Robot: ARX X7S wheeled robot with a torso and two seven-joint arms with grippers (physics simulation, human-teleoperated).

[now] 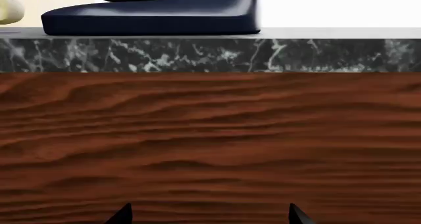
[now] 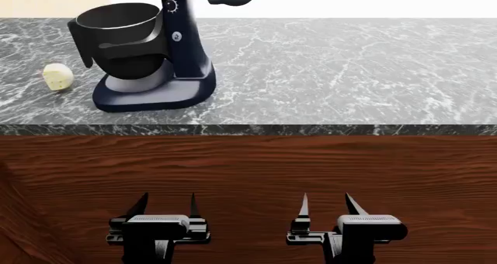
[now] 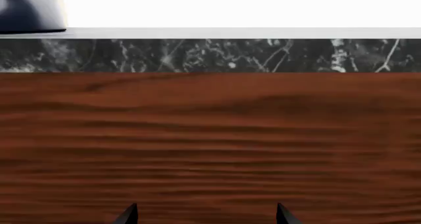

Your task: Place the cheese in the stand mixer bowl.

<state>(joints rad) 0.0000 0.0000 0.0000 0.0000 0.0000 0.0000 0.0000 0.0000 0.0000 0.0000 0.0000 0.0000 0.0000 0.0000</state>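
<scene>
Beyond both grippers' fingertips: cheese [image 2: 58, 77] on counter [image 2: 326, 66], just beside bowl [image 2: 118, 22] | left gripper [image 2: 165, 206] released, empty | right gripper [image 2: 326, 206] released, empty

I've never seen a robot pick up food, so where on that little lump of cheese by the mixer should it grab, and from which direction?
Probably from above, closing on the middle of the cheese across its near and far sides. It is a small rounded chunk lying on the marble countertop, and the stand mixer bowl crowds its right. The open left hand is nearer.
</scene>
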